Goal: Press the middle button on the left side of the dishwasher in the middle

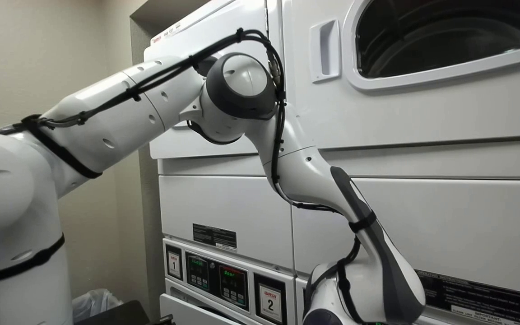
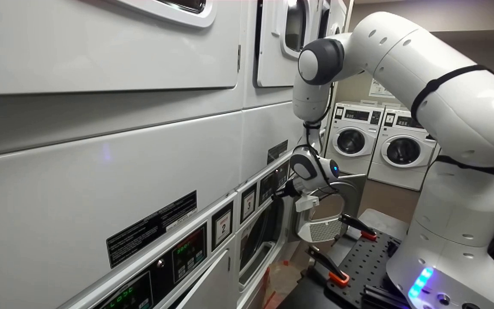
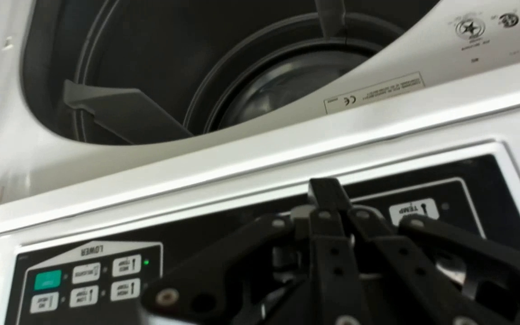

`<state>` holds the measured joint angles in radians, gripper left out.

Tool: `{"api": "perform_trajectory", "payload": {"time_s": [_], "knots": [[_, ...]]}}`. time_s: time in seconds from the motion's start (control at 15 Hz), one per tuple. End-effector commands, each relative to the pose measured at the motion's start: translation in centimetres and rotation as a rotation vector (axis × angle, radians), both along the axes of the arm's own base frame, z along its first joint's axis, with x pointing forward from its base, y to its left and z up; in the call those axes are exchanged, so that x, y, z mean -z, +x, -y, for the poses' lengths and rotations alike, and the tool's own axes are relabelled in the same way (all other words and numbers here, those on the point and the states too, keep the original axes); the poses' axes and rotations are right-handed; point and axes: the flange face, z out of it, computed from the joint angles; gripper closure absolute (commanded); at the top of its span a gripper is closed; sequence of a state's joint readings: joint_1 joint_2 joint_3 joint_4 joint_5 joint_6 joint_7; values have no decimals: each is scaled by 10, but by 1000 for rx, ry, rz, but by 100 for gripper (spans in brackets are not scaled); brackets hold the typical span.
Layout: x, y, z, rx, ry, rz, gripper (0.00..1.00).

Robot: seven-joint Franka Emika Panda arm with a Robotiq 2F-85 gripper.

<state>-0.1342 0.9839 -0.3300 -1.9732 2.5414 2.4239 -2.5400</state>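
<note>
The dryer is a large white stacked machine (image 1: 422, 216) with a dark door window (image 1: 449, 40) and a long black label plate (image 1: 474, 295). In an exterior view its front (image 2: 266, 124) shows behind the arm. In the wrist view, which is upside down, its black control panel (image 3: 224, 221) lies behind the gripper (image 3: 330, 194). A white TEMP button (image 3: 413, 211) shows right of the fingers; the rest of that button group is hidden. A group marked LOWER (image 3: 93, 280) is at left. My gripper (image 2: 278, 195) is shut, fingertips at the panel; I cannot tell whether they touch it.
The dark drum opening (image 3: 174, 67) is beside the panel in the wrist view. An open door (image 2: 352, 201) stands out near the wrist. The neighbouring machine's panel carries a number 2 (image 2: 222, 227). Clamps (image 2: 338, 278) sit on the black perforated base (image 2: 358, 253).
</note>
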Motion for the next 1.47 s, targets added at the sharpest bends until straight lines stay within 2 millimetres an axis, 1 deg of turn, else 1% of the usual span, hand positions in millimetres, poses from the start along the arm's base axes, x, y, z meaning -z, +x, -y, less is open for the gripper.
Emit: {"api": "perform_trajectory", "payload": {"time_s": [0.0, 0.2, 0.47, 0.8, 0.93, 1.13, 1.4], "knots": [[-22, 2, -8, -55, -7, -133, 100], [-36, 1, -11, -135, 3, -239, 100], [-65, -2, -1, -231, 1, -320, 100], [-112, -5, 11, -373, -25, -443, 100], [-132, -2, 17, -403, -62, -471, 100], [-156, 3, 20, -426, -105, -502, 100], [-169, 4, 19, -428, -120, -514, 100]]}}
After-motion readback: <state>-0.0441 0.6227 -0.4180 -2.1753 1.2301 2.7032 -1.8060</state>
